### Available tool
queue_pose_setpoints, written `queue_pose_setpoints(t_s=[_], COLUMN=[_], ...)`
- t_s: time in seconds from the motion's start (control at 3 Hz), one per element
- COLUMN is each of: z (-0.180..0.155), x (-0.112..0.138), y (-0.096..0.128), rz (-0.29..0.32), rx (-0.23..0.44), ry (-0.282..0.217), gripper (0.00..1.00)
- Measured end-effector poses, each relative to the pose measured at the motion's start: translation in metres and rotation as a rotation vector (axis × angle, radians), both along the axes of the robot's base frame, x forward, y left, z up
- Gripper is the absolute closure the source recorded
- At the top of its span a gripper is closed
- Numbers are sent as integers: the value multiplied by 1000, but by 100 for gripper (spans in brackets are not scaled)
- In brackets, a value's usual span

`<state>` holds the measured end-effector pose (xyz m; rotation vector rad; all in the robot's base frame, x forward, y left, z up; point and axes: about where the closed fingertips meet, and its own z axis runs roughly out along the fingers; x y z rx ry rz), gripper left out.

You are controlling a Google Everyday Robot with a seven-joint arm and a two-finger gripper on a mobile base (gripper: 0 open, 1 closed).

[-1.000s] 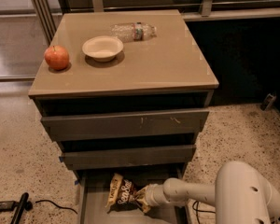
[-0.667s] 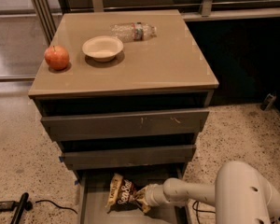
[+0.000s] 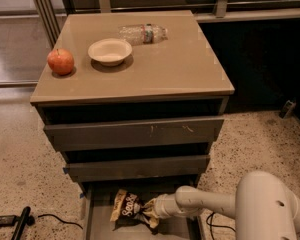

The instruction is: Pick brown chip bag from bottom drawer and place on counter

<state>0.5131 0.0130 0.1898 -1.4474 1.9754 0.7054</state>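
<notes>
Tan-beige bench (image 3: 185,66) capping a grey three-drawer cabinet, seen from above and in front in the one camera view. On its left part, a red apple (image 3: 60,61) close to the left edge; just to the right of it and not touching, a cream bowl (image 3: 110,51); behind the bowl, toward the rear edge, a clear plastic water bottle (image 3: 142,33) lying on its side. Beneath the top, a wide upper drawer (image 3: 135,132) and a middle drawer (image 3: 137,167), each with a dark gap above its grey front. Lowest of the three, the bottom drawer (image 3: 88,215), pulled out toward the camera and cut off by the lower edge of the view. Inside it, left of the middle, the brown chip bag (image 3: 126,205), being lifted off the drawer floor with its white script facing up and its right end crumpled. Low in the drawer at that crumpled end, the gripper (image 3: 151,213), clamped on the bag. Reaching in from the right, a pale arm (image 3: 210,201) joined to a white rounded robot body (image 3: 270,209) in the lower right corner. Around the cabinet, speckled floor (image 3: 260,144), with a black cable (image 3: 50,217) at the lower left.
</notes>
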Motion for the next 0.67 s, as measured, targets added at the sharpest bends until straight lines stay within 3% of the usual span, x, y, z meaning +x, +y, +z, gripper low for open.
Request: queue_pose_setpoints(t_s=[0.67], z=[109], x=[-4], y=[-29], rz=[85], rx=[93], ry=[-77], gripper=[100])
